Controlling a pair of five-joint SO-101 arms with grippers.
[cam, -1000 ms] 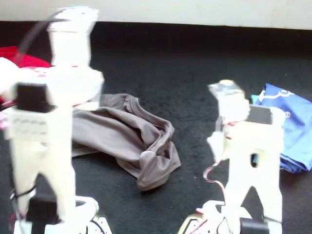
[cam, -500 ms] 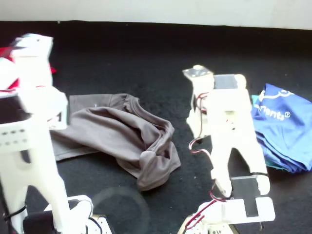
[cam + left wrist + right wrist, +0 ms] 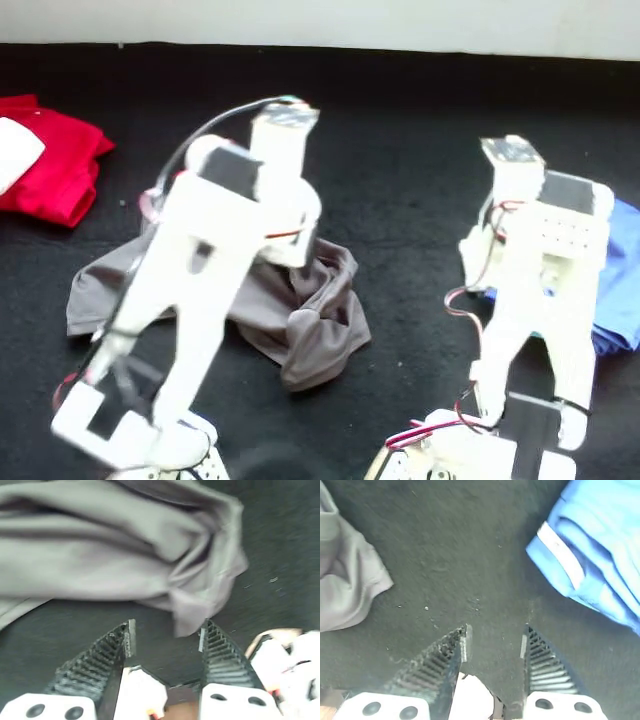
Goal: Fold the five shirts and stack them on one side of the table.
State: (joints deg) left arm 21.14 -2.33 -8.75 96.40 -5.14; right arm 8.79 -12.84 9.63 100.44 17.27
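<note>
A crumpled grey shirt (image 3: 310, 320) lies in the middle of the black table. My left arm (image 3: 230, 230) leans over it. In the left wrist view my left gripper (image 3: 166, 636) is open well above the table, and a hanging corner of the grey shirt (image 3: 125, 555) sits right in front of the gap between its fingers. A folded blue shirt (image 3: 620, 270) lies at the right edge, partly hidden by my right arm (image 3: 540, 250). My right gripper (image 3: 494, 641) is open over bare table, between the blue shirt (image 3: 590, 555) and the grey shirt (image 3: 345, 585).
A folded red shirt (image 3: 60, 165) lies at the far left with a white cloth (image 3: 15, 150) on it. A pale wall (image 3: 320, 20) runs behind the table's far edge. Bare black table (image 3: 400, 150) spreads behind and between the arms.
My left arm swung from the table's left edge toward the middle, over the grey shirt. My right arm moved right, toward the blue shirt. The red shirt is clear of my left arm now.
</note>
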